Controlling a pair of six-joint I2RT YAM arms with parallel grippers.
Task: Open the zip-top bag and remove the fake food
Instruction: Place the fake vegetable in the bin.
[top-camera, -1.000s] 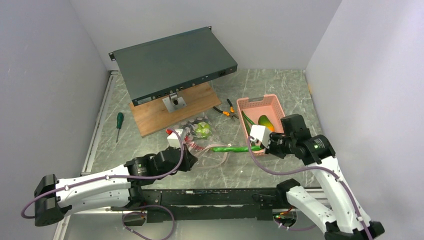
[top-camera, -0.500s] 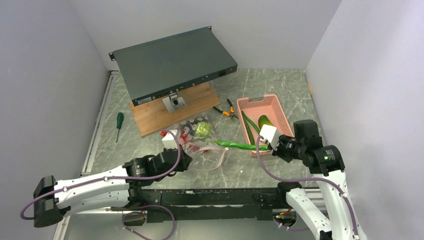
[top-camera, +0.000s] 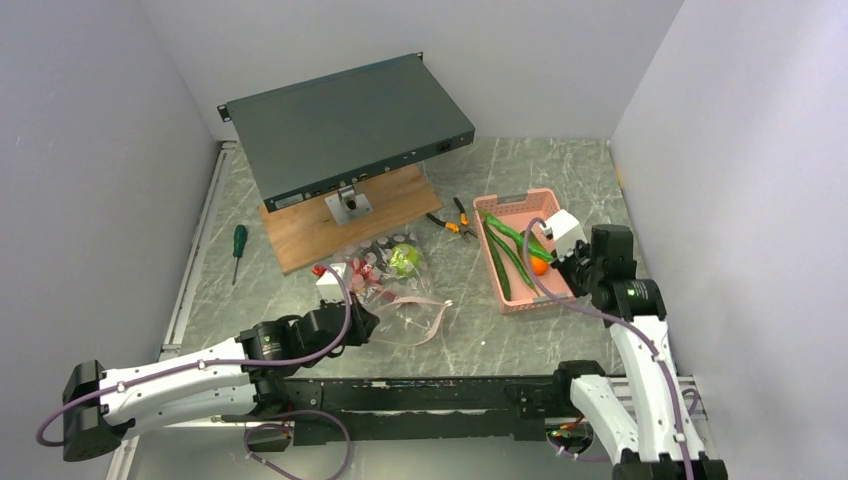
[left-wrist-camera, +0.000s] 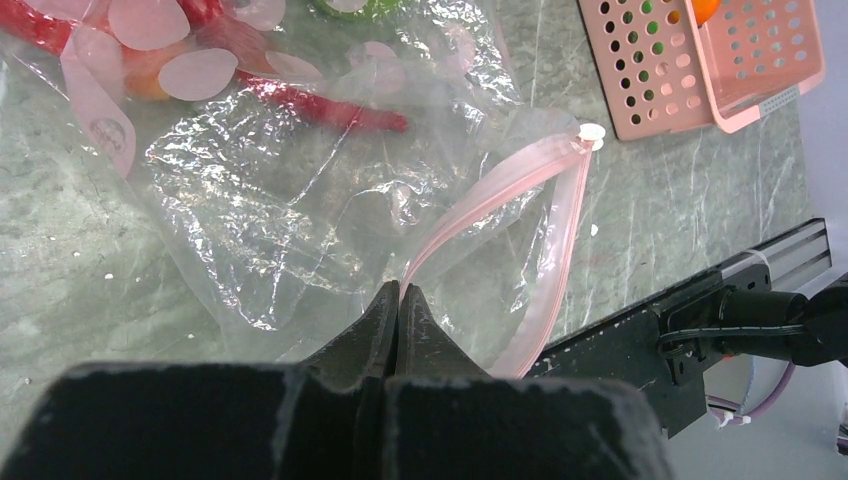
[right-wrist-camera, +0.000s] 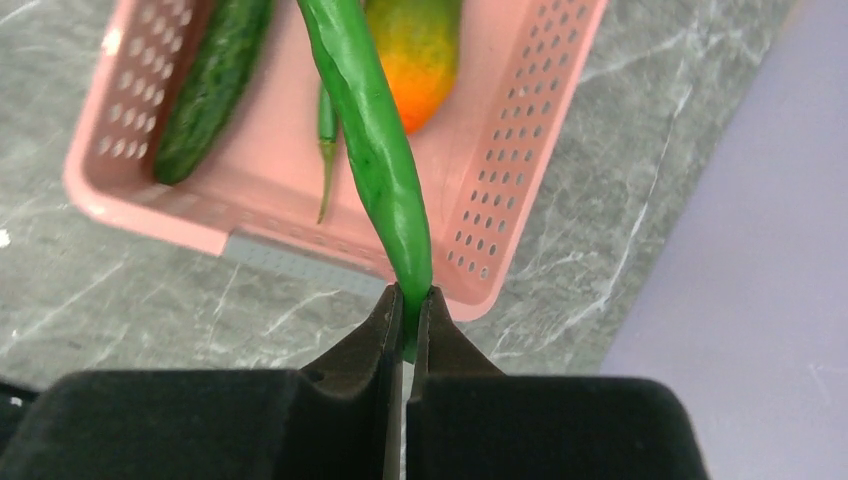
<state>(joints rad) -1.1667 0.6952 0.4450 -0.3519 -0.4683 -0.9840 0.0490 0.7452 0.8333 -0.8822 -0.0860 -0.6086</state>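
The left claw (left-wrist-camera: 400, 297) is pinched tight on the pink zipper strip (left-wrist-camera: 480, 205) of the zip-top bag (left-wrist-camera: 300, 190). The bag lies flat on the bench (left-wrist-camera: 680, 190) just ahead of the fingertips, its mouth gaping to the claw's right. Farther ahead, red pieces (left-wrist-camera: 335, 108) lie inside the bag. A green apple (top-camera: 405, 260) sits at the bag's far end, probably inside it too. The right claw (right-wrist-camera: 410, 305) is clamped on the near tip of a long green pod (right-wrist-camera: 375, 150), which stretches forward from the fingertips over the pink basket (right-wrist-camera: 520, 180). In the basket below the pod lie an orange-green mango (right-wrist-camera: 425, 55) and, to the claw's left, a dark green cucumber (right-wrist-camera: 215, 85).
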